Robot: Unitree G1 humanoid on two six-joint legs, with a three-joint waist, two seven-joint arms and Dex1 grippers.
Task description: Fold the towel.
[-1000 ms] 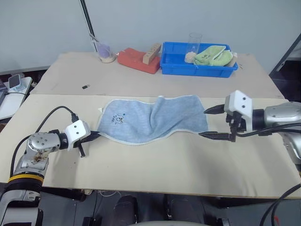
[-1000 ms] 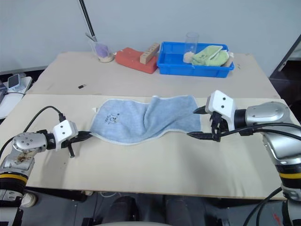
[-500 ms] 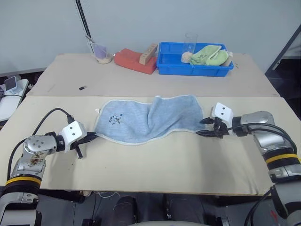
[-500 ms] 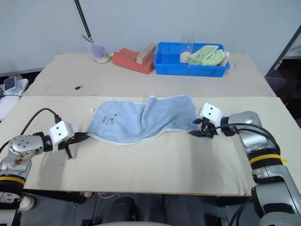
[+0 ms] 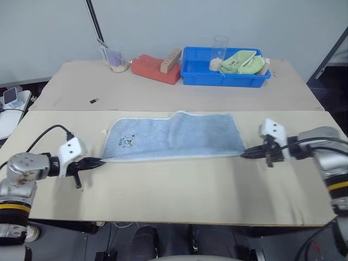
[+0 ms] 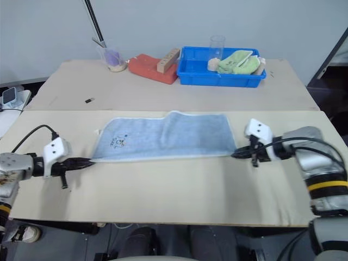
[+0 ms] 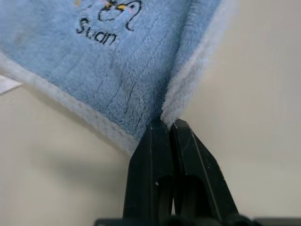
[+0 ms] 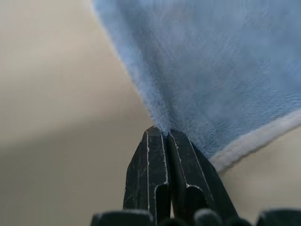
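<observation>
The towel (image 5: 174,136) is now lying stretched nearly flat across the near table (image 5: 179,187), its earlier central hump pulled down to a low ridge. The right gripper (image 5: 246,154), gaping a second ago, is now pinching the towel's near right corner, its arm reaching in low from the right. The left gripper (image 5: 99,161) is still clamping the near left corner by the embroidered figure (image 7: 109,19), pointing inward.
</observation>
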